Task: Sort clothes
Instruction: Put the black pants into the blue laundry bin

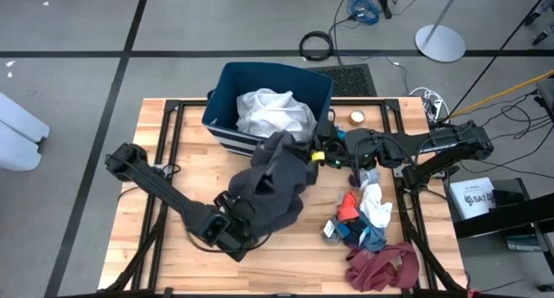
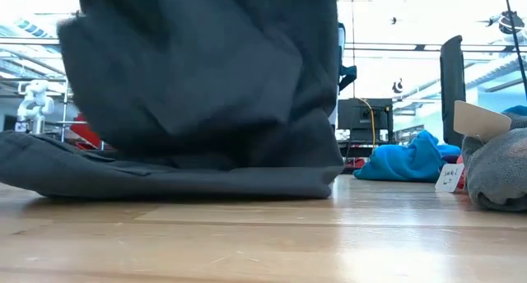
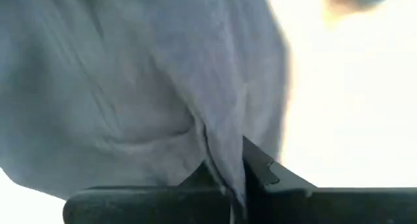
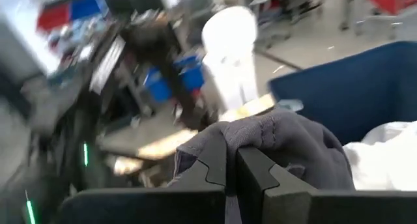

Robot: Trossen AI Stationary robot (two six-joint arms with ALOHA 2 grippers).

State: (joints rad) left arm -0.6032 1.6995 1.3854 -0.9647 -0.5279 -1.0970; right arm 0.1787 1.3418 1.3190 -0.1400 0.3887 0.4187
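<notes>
Two dark robot arms are sharing one dark grey garment [image 1: 275, 184] at the middle of a wooden table [image 1: 173, 272]. The left gripper [image 1: 235, 222], reaching in from the table's left front, is pinching the garment's lower edge with its fingers closed; its wrist camera shows the grey cloth caught between the two dark fingertips [image 3: 260, 175]. The right gripper [image 1: 320, 151], stretching in from the right side, is clamped tight on the garment's upper end just beside one dark blue bin [image 1: 305, 83]. Its own camera shows the fabric bunched over its closed fingers [image 4: 260, 178] with the bin's blue wall right behind.

The garment is hanging between the two grippers, its lower part spreading flat on the tabletop in the low view. One white garment [image 1: 275, 113] is lying bundled inside the bin. To the right, a small heap of mixed pieces [image 1: 362, 213], red, white and blue among them, is resting on the table, too tangled to count. One maroon top [image 1: 383, 265] is lying at the front right corner.
</notes>
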